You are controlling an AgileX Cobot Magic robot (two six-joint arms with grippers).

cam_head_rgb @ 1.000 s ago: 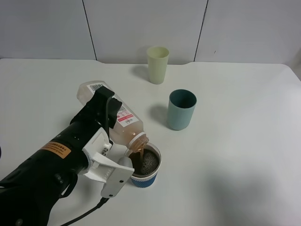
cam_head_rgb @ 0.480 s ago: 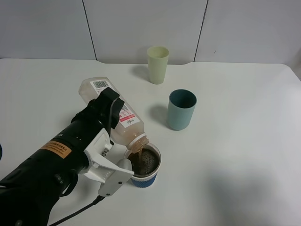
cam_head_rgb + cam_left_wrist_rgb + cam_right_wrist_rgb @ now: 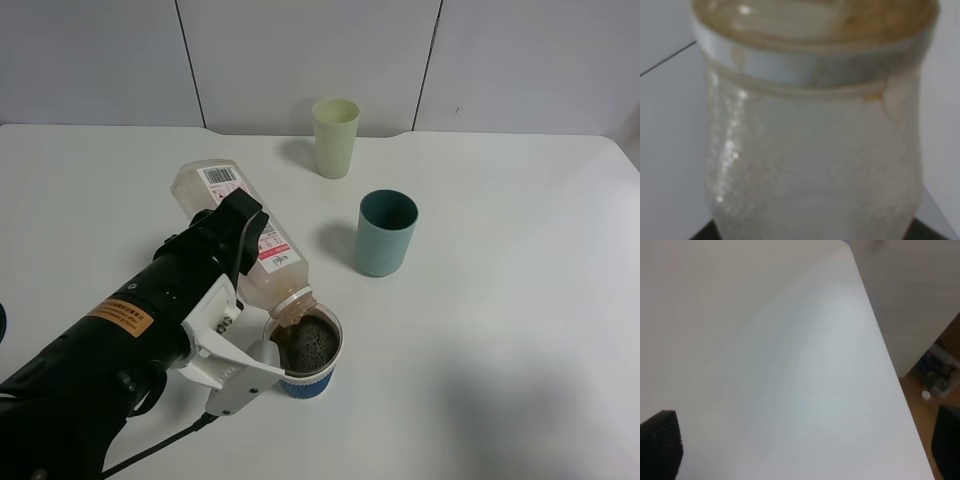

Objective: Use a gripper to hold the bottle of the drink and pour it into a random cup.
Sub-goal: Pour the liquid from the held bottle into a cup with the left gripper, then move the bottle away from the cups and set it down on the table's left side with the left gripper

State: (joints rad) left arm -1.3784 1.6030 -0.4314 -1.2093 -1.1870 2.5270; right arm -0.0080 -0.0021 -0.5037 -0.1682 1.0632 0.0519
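Observation:
My left gripper is shut on the bottle of the drink, a clear bottle with a pink label. The bottle is tilted neck-down, its open mouth just over the rim of the cup, which has a dark blue ribbed sleeve. Dark brown foamy drink fills the cup. Little drink is left near the bottle's neck. In the left wrist view the blurred bottle fills the frame. My right gripper is open and empty over bare table, one black fingertip at each side; it does not show in the exterior view.
A teal cup stands right of the bottle. A pale yellow-green cup stands at the back. The white table's right edge shows in the right wrist view, with floor beyond.
The bottle's base has risen, so it tilts more steeply. Its drink has run down into the cup, and the brown stream has thinned. The left arm shifted slightly.

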